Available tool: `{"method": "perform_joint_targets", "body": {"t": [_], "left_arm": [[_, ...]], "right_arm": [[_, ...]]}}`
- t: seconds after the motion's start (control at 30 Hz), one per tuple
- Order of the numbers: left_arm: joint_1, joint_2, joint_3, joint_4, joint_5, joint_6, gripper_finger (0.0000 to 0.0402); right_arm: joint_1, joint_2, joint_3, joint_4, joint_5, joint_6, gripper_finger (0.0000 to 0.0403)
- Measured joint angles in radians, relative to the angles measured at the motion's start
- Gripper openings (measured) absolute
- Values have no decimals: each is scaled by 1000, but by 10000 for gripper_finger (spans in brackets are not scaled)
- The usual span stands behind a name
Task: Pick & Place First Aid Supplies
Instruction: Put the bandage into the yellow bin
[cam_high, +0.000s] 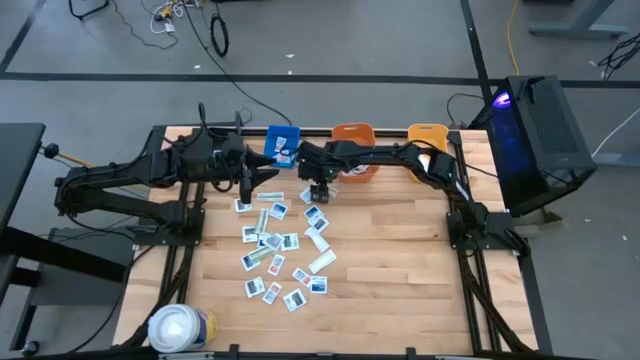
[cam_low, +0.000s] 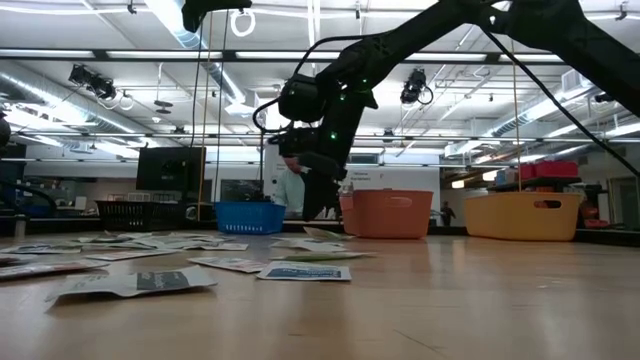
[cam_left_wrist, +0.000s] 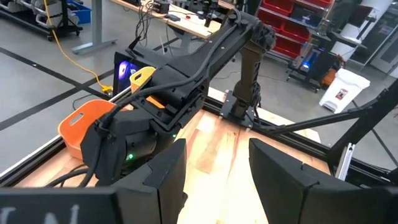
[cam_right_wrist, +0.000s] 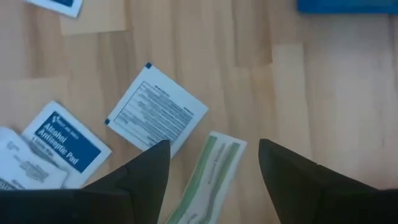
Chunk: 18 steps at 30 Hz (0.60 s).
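Many first aid supplies (cam_high: 275, 250), small flat white packets with blue print and pale green strips, lie scattered on the wooden table. My right gripper (cam_right_wrist: 213, 149) hangs open, pointing steeply down, over the far end of the scatter (cam_high: 318, 195). Between its fingers and below them lies a pale green strip (cam_right_wrist: 211, 171). Beside the strip are a white printed packet (cam_right_wrist: 157, 115) and a blue alcohol pad packet (cam_right_wrist: 65, 146). My left gripper (cam_left_wrist: 217, 149) is open and holds nothing. It is raised above the table's far left (cam_high: 262, 178), pointing nearly level toward the right arm.
Blue (cam_high: 283, 143), orange (cam_high: 355, 150) and yellow (cam_high: 428, 135) bins stand in a row along the far edge. A large tub with a white lid (cam_high: 180, 328) stands at the near left corner. Bare wood lies to the right of the packets (cam_high: 400, 260).
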Motion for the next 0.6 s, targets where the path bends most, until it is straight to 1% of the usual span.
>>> {"method": "perform_joint_targets", "body": {"t": [0.1,0.2,0.6], "left_arm": [[0,0,0,0,0,0,179],[0,0,0,0,0,0,179],[0,0,0,0,0,0,179]], "right_arm": [[0,0,0,7,4,26,247],[3,0,0,10,35,28,247],[23,7,0,20,66,45,247]]}}
